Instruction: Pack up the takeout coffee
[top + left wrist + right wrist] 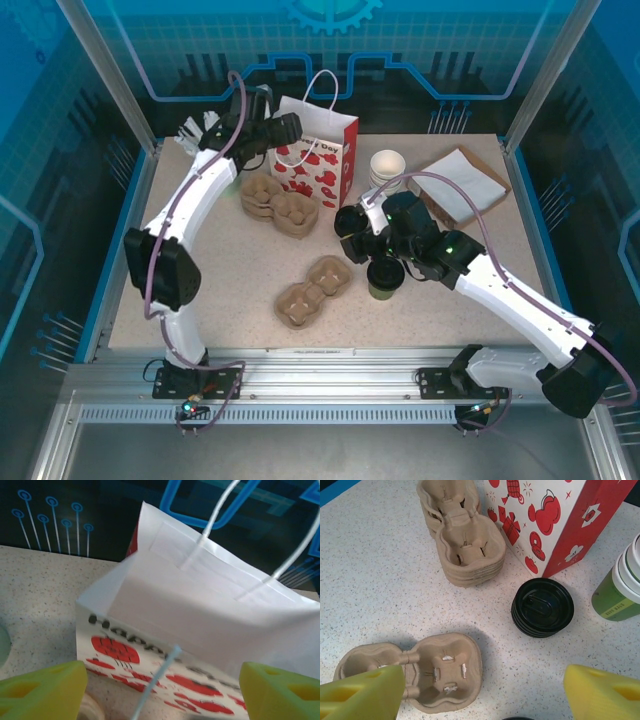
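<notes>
The left gripper (288, 128) is up at the back of the desk (225, 290), right at the open top of the red and white paper bag (318, 150). Its fingers (45, 690) are spread wide and hold nothing. Just in front of the bag sits a stack of brown cup trays (280, 203). One more tray (314, 291) lies alone, nearer the front. The takeout coffee (383, 280) stands on the desk just right of that tray, partly under the right arm (510, 290). The right gripper (482, 675) is close by it, fingers wide apart and empty. A pile of black lids (542, 607) lies beside the bag. A stack of cups (388, 168) stands further right.
</notes>
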{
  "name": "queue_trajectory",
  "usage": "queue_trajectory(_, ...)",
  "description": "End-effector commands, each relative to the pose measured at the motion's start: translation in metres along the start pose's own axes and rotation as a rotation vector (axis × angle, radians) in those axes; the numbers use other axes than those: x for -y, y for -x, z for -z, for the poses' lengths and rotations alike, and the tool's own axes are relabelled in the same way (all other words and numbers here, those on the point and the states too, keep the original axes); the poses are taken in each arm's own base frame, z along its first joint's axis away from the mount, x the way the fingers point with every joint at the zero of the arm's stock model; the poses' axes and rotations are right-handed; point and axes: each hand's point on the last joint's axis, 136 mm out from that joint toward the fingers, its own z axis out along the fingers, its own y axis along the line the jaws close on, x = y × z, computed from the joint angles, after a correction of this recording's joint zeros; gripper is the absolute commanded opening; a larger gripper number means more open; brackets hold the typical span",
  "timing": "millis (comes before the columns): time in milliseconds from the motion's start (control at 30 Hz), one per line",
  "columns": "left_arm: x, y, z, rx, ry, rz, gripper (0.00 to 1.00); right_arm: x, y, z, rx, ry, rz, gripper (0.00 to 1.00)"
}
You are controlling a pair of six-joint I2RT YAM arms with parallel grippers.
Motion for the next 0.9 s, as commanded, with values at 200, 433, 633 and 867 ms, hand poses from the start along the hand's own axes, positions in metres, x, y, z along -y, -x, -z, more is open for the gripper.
queue_trajectory(200,-0.005,0.006,-0.020,-0.036,0.031,0.046,0.69,0.004,-0.011,-0.004,-0.011,-0.006,-0.013,0.84)
queue_trajectory(433,-0.006,-0.003,-0.026,-0.064,0.029,0.053,0.58,0.004,-0.015,-0.009,-0.023,-0.010,-0.011,0.85)
queue_trajectory(633,-0.007,-0.007,-0.025,-0.075,0.031,0.047,0.47,0.003,-0.018,-0.012,-0.030,-0.004,-0.018,0.84)
queue_trajectory(867,-0.006,-0.007,-0.021,-0.068,0.022,0.053,0.34,0.003,-0.021,-0.015,-0.037,0.000,-0.022,0.84)
